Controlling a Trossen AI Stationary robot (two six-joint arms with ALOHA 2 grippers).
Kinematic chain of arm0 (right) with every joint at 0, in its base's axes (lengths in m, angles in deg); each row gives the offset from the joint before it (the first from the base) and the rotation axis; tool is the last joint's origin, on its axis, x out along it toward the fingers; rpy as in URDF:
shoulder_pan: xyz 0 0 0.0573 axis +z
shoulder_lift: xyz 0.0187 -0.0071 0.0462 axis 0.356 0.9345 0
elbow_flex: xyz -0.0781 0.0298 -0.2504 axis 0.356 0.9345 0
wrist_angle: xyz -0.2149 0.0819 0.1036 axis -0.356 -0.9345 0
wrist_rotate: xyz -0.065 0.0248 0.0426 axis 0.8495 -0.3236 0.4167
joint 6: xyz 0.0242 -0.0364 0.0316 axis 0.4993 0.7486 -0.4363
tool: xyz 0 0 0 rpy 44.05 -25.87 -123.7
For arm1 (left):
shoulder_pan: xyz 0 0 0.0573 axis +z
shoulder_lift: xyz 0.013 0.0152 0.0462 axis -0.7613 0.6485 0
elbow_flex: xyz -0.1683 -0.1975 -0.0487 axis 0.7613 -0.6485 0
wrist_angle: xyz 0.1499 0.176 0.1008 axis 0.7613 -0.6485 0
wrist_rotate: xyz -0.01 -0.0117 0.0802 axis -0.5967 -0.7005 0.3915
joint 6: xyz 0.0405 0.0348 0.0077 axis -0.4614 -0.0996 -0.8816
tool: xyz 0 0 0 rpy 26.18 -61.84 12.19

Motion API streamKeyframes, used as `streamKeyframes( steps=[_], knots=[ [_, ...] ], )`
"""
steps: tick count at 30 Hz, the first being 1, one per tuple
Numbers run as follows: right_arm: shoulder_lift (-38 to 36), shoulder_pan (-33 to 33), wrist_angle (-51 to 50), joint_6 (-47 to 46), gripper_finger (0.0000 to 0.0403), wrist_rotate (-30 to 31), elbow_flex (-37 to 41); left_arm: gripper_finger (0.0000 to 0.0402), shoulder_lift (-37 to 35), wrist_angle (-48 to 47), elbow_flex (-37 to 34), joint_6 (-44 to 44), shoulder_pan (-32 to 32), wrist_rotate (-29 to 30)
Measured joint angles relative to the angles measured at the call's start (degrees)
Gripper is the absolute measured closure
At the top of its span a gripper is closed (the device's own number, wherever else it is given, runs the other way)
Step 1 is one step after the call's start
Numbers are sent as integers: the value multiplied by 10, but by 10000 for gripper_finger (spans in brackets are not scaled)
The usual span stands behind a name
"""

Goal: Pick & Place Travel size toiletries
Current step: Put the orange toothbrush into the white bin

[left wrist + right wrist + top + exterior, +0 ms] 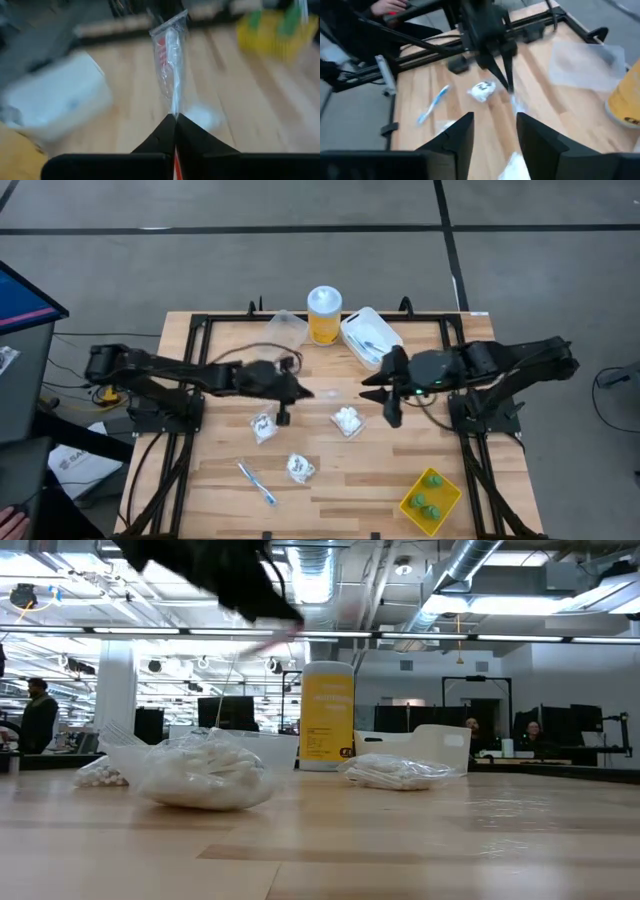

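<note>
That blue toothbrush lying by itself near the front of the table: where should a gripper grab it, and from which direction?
Probably around the middle of the blue toothbrush, coming straight down from above. It lies flat and slanted on the table, so the fingers should straddle its thin handle crosswise. The space around it is free, and the right gripper is open.

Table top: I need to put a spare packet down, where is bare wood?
Free: the front middle between the blue toothbrush and the yellow tray. Crowded: the back edge around the yellow jar and white container.
</note>
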Motion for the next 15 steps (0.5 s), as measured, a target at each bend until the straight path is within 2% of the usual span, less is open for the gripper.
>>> streamKeyframes(
  steps=[7,10,15],
  knots=[
    [50,-52,112,47,184,-1,-1,400,-131,47,0,45,0,48],
    [75,-78,176,70,152,-30,0,400,-168,81,0,50,0,53],
    [113,-110,295,82,144,-99,0,400,-187,147,0,50,0,53]
  ],
)
